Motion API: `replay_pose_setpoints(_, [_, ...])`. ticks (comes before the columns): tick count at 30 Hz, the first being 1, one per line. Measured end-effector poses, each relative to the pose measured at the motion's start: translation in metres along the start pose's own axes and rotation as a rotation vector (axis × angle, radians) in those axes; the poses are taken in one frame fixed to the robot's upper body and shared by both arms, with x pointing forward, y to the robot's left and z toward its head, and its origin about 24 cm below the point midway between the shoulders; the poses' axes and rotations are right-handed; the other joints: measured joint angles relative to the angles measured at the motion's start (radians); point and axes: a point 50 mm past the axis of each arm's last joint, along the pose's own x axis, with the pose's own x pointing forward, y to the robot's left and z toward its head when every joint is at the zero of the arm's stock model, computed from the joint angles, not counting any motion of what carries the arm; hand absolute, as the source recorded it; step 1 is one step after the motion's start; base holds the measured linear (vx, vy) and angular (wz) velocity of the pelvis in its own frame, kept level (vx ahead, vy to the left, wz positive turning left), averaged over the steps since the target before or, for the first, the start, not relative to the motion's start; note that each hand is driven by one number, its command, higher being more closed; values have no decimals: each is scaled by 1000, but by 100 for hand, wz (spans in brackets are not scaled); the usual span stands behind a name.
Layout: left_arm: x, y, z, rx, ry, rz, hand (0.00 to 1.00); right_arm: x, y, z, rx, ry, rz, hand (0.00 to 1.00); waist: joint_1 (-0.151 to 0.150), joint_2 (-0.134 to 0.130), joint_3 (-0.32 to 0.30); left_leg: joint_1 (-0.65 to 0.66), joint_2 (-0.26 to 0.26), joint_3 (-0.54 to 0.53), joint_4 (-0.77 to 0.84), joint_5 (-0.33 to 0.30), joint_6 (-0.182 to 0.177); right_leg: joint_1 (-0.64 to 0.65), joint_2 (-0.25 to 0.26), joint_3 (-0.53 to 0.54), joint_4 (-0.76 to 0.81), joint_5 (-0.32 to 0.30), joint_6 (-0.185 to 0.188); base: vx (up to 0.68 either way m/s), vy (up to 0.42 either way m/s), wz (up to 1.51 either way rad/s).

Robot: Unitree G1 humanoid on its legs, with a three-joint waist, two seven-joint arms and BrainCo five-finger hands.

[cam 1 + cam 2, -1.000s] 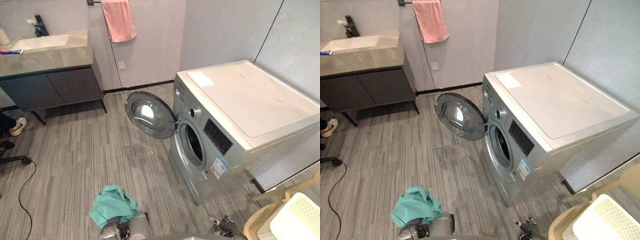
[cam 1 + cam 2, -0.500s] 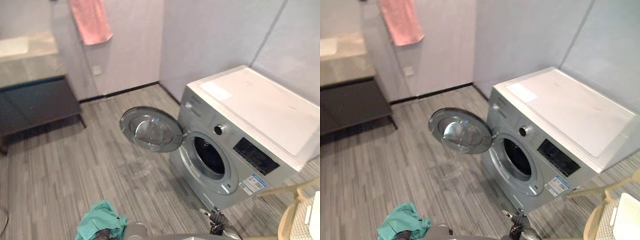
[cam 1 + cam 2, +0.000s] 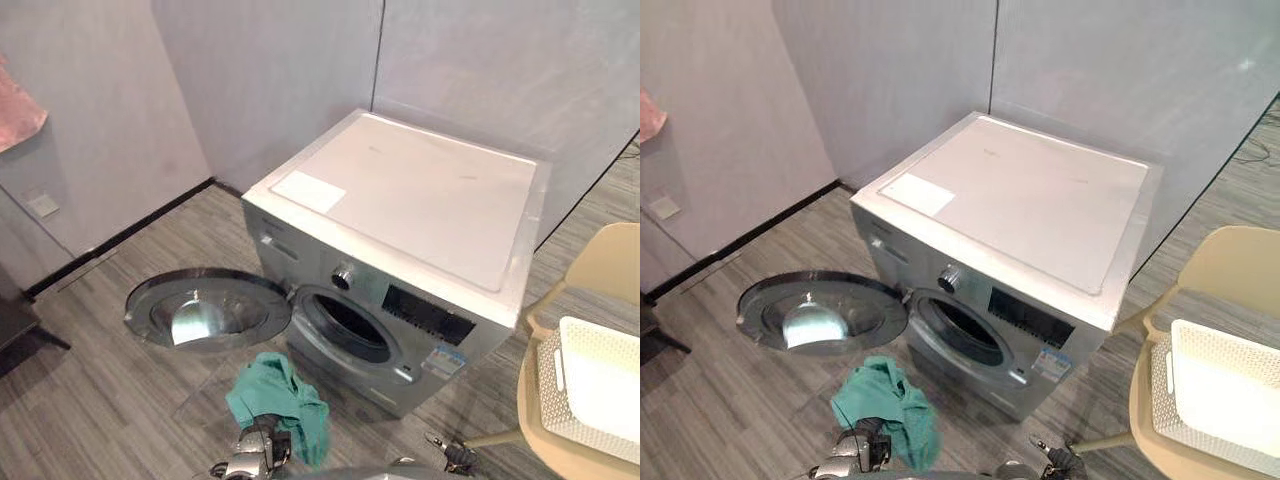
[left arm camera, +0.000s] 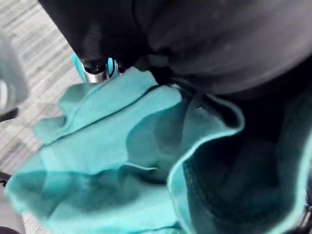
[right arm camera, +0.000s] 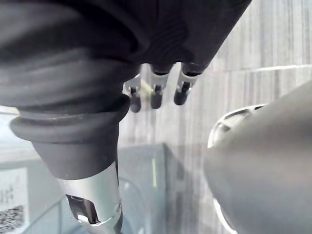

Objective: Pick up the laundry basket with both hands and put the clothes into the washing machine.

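The crumpled teal cloth point(image 3: 278, 398) is a soft, thin piece of fabric, bunched into deep folds, with a stitched hem curling along one edge in the left wrist view. It sits in the left hand point(image 3: 252, 456), low in the head views, in front of the silver front-loading washing machine point(image 3: 400, 205) and outside it. The hand's fingers point(image 4: 95, 73) are closed into the folds, clamped on the fabric. The bundle is longer than it is wide. Its long axis runs from the hand up toward the round drum opening point(image 3: 348, 325), with the upper end just below that opening and a loose end hanging beside the hand.

The washing machine's front faces the robot at an angle. Its round glass door point(image 3: 205, 310) is swung fully open to the robot's left.

The right hand point(image 3: 452, 458) is low, near the washing machine's front corner. In its wrist view its fingers point(image 5: 156, 97) lie side by side, loosely extended, apart from the thumb point(image 5: 95, 204), with nothing between them.

The white perforated plastic laundry basket point(image 3: 553, 398) stands mouth up on a beige plastic chair point(image 3: 600, 265) to the robot's right of the washing machine. The view's edge cuts it off, so its long axis cannot be told.

A pink towel point(image 3: 15, 110) hangs on the wall to the far left, above the grey wood-pattern floor point(image 3: 90, 400).
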Motion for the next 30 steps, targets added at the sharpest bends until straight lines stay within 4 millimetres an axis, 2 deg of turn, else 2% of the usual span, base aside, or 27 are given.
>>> replay_pose_setpoints(1, [-3,3,-7,-4,12,10,100,1,1,4,-34,-12,8,0,16,4,4,-51,-9,-49,142,-7,-2,28,15,50,-11,-7,-5,318,67,-119])
replay_pose_setpoints(3, [-4,9,-8,1,2,26,100,2,13,12,-90,-31,42,0,18,4,7,-102,-47,-72,193,-20,12,71,15,126,-46,-4,5,356,156,-123])
replay_pose_setpoints(5, [-5,15,-11,8,2,41,100,3,31,20,-114,-53,87,0,27,7,8,-134,-76,-87,92,-51,43,100,6,209,-83,12,29,302,212,-137])
replay_pose_setpoints(6, [-5,18,-10,14,-4,48,100,3,41,23,-132,-62,115,0,41,5,9,-150,-97,-121,-34,-73,46,108,-8,264,-91,21,44,378,348,-130])
replay_pose_setpoints(7, [-5,20,-11,18,-5,62,100,3,50,26,-154,-79,141,0,43,4,10,-149,-129,-191,-211,-74,45,121,-26,307,-108,27,67,388,382,-120])
replay_pose_setpoints(8, [-5,21,-11,18,-4,69,100,2,51,28,-162,-92,145,0,41,9,12,-141,-147,-234,-318,-65,39,130,-30,323,-117,30,82,269,298,-88])
replay_pose_setpoints(9, [-6,20,-14,23,1,68,100,3,46,27,-172,-92,124,0,40,26,11,-118,-154,-314,-481,0,17,137,-30,348,-126,25,109,259,382,-68])
replay_pose_setpoints(10, [-6,24,-14,56,4,71,100,2,43,19,-189,-75,119,0,40,16,21,-107,-198,-328,-476,12,-18,146,-52,398,-142,22,142,241,355,-48])
replay_pose_setpoints(11, [-4,32,-8,98,-12,88,100,1,42,15,-214,-68,128,0,26,-11,31,-109,-217,-318,-467,1,1,147,-72,430,-157,41,136,260,377,-27])
replay_pose_setpoints(12, [-3,35,-6,117,-16,94,100,1,40,13,-219,-65,126,0,23,-22,36,-112,-227,-301,-451,-10,17,148,-87,449,-158,59,154,159,216,-9])
replay_pose_setpoints(14, [-4,34,-11,127,-1,89,100,1,37,11,-221,-63,123,0,23,-25,34,-94,-232,-257,-460,-21,35,146,-105,488,-161,110,175,136,260,-34])
replay_pose_setpoints(17, [-4,30,-11,198,-3,54,100,1,33,7,-254,-51,124,0,17,-29,23,-33,-247,-202,-562,-3,63,122,-136,529,-169,184,196,73,217,-57])
replay_pose_setpoints(19, [-4,26,-10,238,-8,29,100,2,22,7,-269,-43,107,0,10,-30,20,-32,-261,-173,-596,8,78,89,-160,531,-169,203,219,21,122,-40])
replay_pose_setpoints(22, [-3,18,-3,280,-34,0,100,2,4,-1,-250,-3,60,0,11,-26,27,-62,-275,-160,-595,23,93,56,-177,525,-166,211,228,-4,83,-12])
replay_pose_setpoints(23, [-3,17,-1,288,-45,-6,100,2,4,0,-248,-5,60,0,11,-27,32,-68,-276,-160,-591,26,94,55,-178,524,-166,211,228,-24,56,4])
replay_pose_setpoints(26, [-4,-6,26,350,-173,-78,100,2,8,11,-251,-54,71,0,13,-26,84,-133,-260,-167,-534,26,95,-3,-164,495,-103,210,229,-130,28,12])
replay_pose_setpoints(27, [-6,-22,46,383,-266,-123,100,2,13,18,-248,-87,80,0,15,-30,115,-185,-258,-174,-491,26,95,-63,-153,490,-36,203,239,-177,30,8])
replay_pose_setpoints(30, [-10,-48,86,420,-419,-190,100,3,27,36,-245,-150,108,0,14,-45,187,-265,-260,-185,-415,1,97,-160,-158,473,99,159,268,-240,52,8])
